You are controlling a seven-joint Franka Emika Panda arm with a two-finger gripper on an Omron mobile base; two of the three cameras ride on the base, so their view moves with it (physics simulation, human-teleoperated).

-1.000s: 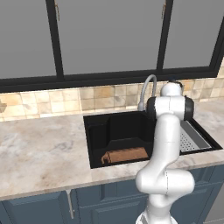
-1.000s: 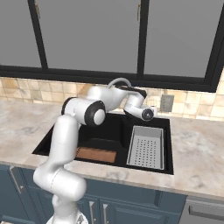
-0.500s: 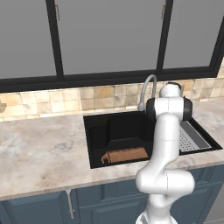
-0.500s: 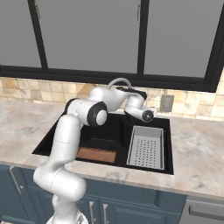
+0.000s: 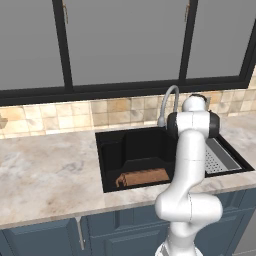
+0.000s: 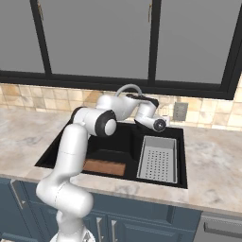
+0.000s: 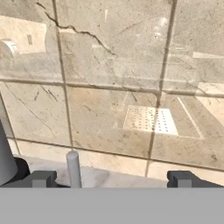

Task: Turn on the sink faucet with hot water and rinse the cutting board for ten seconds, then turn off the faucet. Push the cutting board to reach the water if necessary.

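While jaws gape wide, sink faucet [image 7: 73,168] lever stands between, nearer left.

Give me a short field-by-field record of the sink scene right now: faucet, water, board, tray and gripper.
faucet: slim grey metal gooseneck faucet at the back rim of the deep black sink
water: none running
board: flat brown wooden cutting board on the basin floor, front edge
tray: grey perforated drain tray in the right part
gripper: open, facing the tiled wall behind the faucet

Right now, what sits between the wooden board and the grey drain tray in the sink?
Only bare black sink floor between cutting board and drain tray, in the right base view.
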